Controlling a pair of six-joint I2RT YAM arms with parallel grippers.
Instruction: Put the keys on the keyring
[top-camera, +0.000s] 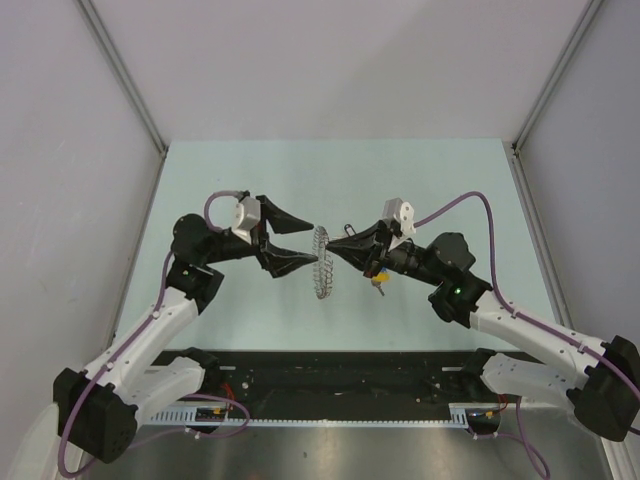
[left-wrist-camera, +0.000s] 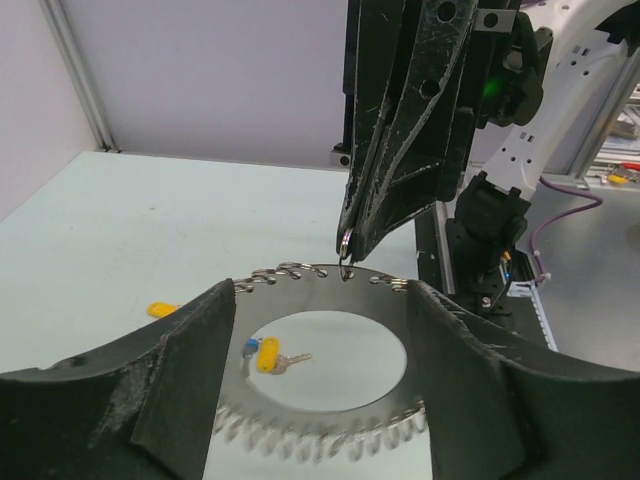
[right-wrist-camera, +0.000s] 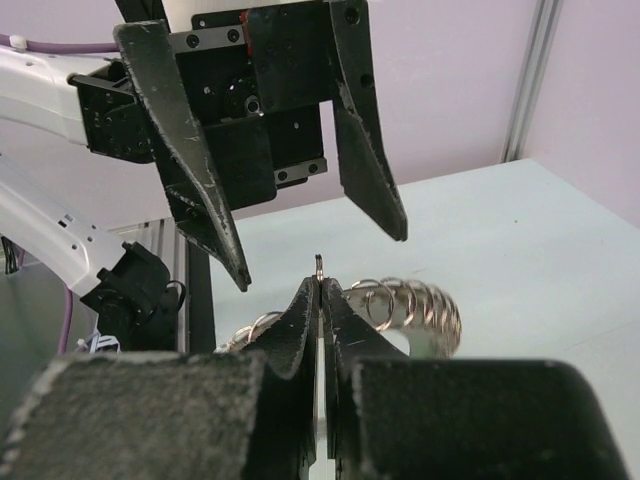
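The right tool was pressed together on the rim of the keyring, holding it upright mid-frame. The left tool hovered spread beside it, probably to steady it for threading keys.

The ring shows silver with a coiled pattern, the table pale mint, the keys' heads yellow and blue.
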